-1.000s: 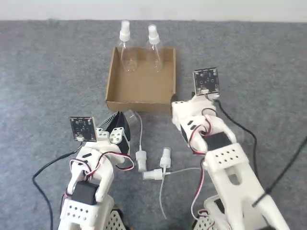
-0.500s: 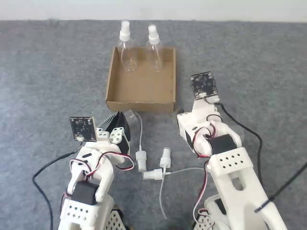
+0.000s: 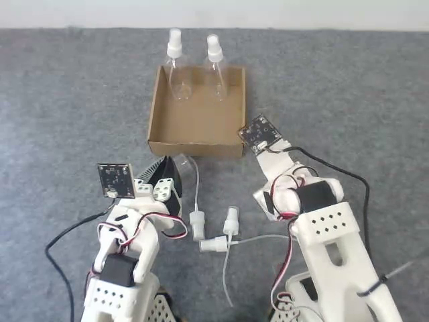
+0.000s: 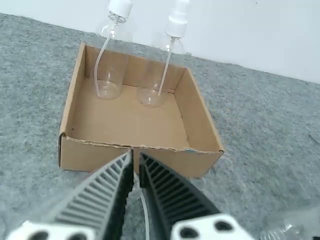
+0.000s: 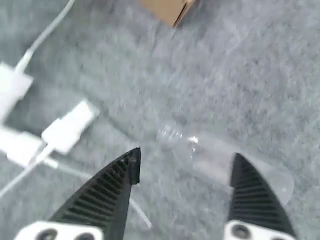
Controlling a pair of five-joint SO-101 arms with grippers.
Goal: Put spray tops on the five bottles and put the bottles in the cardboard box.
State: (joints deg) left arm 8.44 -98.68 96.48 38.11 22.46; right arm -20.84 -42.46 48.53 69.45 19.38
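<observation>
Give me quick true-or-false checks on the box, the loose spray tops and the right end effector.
1. Two capped bottles stand in the cardboard box. True.
2. The right end effector is shut on a bottle. False: it is open, with its jaws still above a bare-necked bottle lying on the carpet.
3. Three loose spray tops lie on the carpet between the arms. True.
4. The cardboard box is tipped on its side. False: it sits flat, open side up.
</observation>
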